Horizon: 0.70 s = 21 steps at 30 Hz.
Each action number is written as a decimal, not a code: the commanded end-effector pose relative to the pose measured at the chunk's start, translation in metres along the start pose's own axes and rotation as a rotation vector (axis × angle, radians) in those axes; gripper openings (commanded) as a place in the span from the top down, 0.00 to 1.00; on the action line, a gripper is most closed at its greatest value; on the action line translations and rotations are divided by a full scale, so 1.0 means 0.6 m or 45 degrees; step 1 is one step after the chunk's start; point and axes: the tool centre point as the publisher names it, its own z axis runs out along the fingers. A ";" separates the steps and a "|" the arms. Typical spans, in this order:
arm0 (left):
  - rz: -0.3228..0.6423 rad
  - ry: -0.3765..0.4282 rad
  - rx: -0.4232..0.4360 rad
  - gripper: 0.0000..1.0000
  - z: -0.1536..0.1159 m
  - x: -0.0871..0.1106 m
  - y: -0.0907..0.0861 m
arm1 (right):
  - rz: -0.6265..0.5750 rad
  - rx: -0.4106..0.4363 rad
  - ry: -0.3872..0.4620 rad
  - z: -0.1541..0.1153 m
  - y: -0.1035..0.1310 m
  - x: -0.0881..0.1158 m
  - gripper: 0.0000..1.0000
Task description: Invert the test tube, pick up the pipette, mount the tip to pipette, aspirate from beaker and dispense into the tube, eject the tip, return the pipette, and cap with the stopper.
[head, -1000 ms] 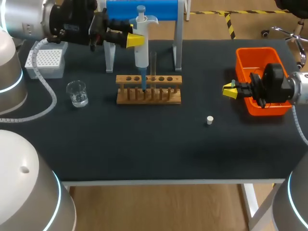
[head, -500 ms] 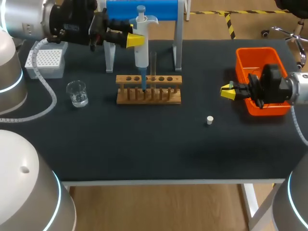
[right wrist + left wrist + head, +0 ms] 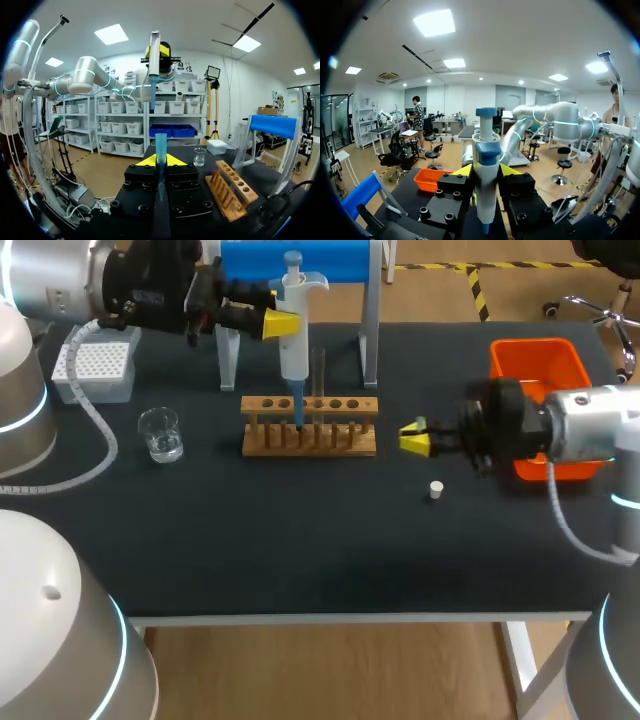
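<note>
Pipette stays clamped in left end effector; right end effector, gripping tip, neared rack.

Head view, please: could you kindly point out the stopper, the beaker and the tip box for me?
stopper point(image 3: 436, 489), head view, on its white top.
beaker point(image 3: 160, 436), head view, on its glass wall.
tip box point(image 3: 95, 364), head view, on its perforated top.

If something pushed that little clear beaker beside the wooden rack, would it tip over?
Probably not: the beaker looks squat and wide, so it should slide. Its clear, smooth wall looks slippery and breakable. The liquid inside might slosh.
</note>
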 end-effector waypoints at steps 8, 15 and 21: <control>0.001 0.005 -0.001 1.00 -0.003 0.000 0.000 | -0.029 -0.008 -0.027 0.091 0.005 0.013 1.00; 0.001 0.005 -0.001 1.00 -0.003 0.000 0.000 | -0.024 -0.025 -0.036 0.092 0.004 0.014 1.00; 0.001 0.005 -0.001 1.00 -0.003 0.000 0.000 | -0.024 -0.025 -0.036 0.092 0.004 0.014 1.00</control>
